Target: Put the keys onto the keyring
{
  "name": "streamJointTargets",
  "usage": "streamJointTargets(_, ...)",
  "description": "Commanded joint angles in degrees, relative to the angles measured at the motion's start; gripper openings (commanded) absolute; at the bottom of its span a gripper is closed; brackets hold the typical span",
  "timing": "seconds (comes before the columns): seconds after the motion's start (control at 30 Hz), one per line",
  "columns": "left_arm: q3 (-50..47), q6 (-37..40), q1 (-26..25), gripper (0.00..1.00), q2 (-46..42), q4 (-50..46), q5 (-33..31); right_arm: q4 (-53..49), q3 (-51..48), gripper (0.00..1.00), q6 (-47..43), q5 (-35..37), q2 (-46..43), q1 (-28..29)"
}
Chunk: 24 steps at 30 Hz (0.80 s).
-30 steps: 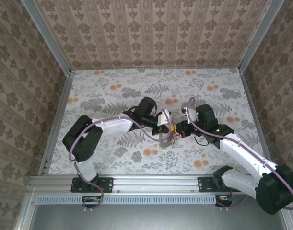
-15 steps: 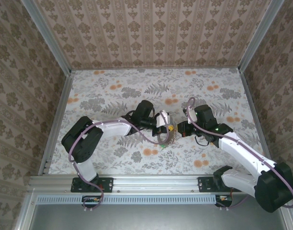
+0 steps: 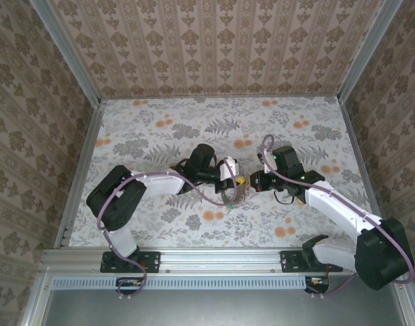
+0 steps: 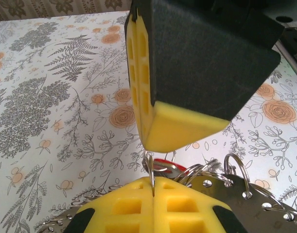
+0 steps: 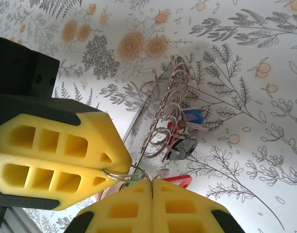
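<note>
Near the middle of the flower-patterned tabletop (image 3: 146,136), the two arms meet tip to tip over a small bunch of metal. The left gripper (image 4: 153,187) has its yellow jaws pressed together on a thin wire loop (image 4: 150,170) that stands up out of their seam. The right gripper (image 5: 152,187) also has its jaws closed flat, nipping something thin at the seam; what exactly cannot be told. These holds look meant to let one arm steady a single loop while the other works a key onto it.

The keyring (image 5: 168,104) sits just beyond the two tips, low over the tabletop; whether it rests there cannot be told. From the right wrist it is seen nearly edge-on. Its fringe of silvery loops runs in a line away from the grippers, so its long axis points away from the right gripper. The keys (image 5: 186,145), with blue, black and red heads, cluster beside that line, their heads turned outward to its right in that view.
</note>
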Motion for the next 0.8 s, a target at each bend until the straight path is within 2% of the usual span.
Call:
streamJointTargets(0.0, -0.4, -0.9, 0.3, 0.00, -2.7, 4.0, 2.1, 1.6, 1.4, 0.00, 0.4, -1.5, 1.8, -0.7)
streamJointTargets(0.1, -0.7, -0.9, 0.3, 0.00, -2.7, 4.5, 2.2, 3.5, 1.0, 0.00, 0.8, -2.9, 2.8, -0.9)
streamJointTargets(0.33, -1.1, -0.3, 0.4, 0.00, -3.1, 4.3, 2.4, 3.7, 0.7, 0.00, 1.1, -1.2, 0.6, -2.4)
streamJointTargets(0.6, 0.2, 2.1, 0.5, 0.00, -3.0, 0.6, 4.7, 7.2, 0.3, 0.00, 0.8, -10.8, -1.2, -3.6)
streamJointTargets(0.77, 0.4, 1.5, 0.5, 0.00, -2.9, 1.2, 4.3, 5.8, 0.5, 0.00, -0.4, -11.9, -0.3, -3.5)
